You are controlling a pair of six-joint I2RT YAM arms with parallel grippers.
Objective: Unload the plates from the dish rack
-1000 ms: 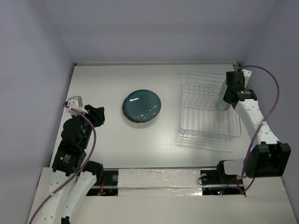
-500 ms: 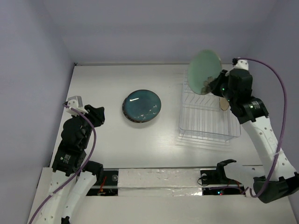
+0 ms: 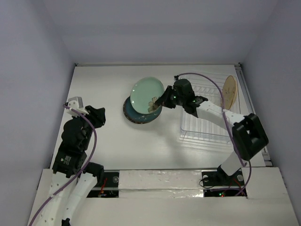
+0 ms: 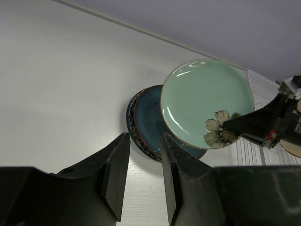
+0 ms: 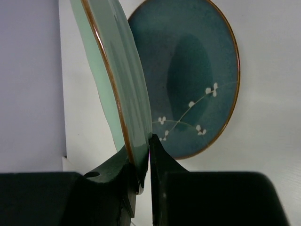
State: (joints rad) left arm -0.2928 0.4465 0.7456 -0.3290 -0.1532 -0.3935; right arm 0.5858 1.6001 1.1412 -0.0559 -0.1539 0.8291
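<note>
Top external view: right gripper (image 3: pixel 156 104) pinches the rim of the pale green round ceramic plate (image 3: pixel 146 92), tilted just above the glossy dark teal round plate (image 3: pixel 133 116); left gripper (image 4: pixel 143 139), narrowly parted and empty, well left of it.

Raised plate (image 3: pixel 146 92) over flat plate (image 3: pixel 134 114); dish rack (image 3: pixel 202 129) to right

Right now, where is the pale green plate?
Top view: the pale green plate hangs tilted over the dark teal plate, mid-table, left of the dish rack, its rim in the right gripper.
</note>
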